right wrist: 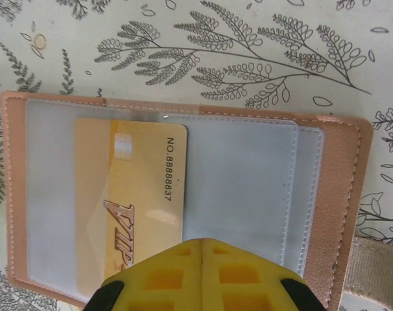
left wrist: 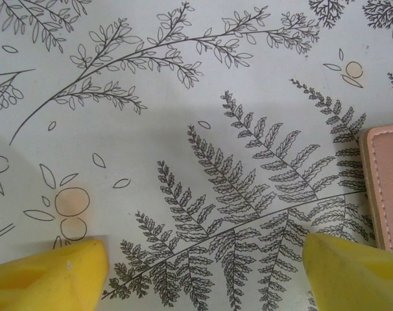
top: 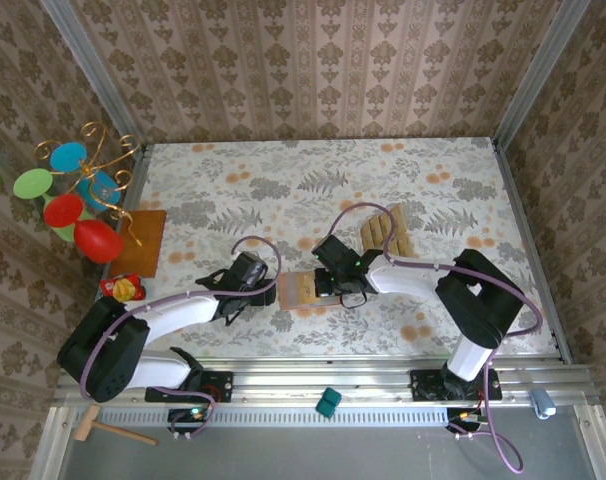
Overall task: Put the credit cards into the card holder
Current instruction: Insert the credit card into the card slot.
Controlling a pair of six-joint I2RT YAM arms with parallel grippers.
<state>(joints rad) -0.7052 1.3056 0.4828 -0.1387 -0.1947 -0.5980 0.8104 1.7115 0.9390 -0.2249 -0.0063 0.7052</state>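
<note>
The left jaws stood wide above the tabletop (left wrist: 183, 129), just left of the card holder (top: 295, 290), which lay open and flat. One credit card (right wrist: 128, 194) sat in its clear pocket beneath the tightly closed right jaws. More credit cards (top: 385, 232) lay fanned farther right.

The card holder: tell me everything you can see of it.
The card holder lies open and flat on the fern-print table. It is pinkish-tan, leather-like, stitched along the edges, with clear plastic sleeves inside. A gold VIP card sits under one sleeve. The right gripper, jaws shut, is over the clear sleeves; contact is unclear.
</note>
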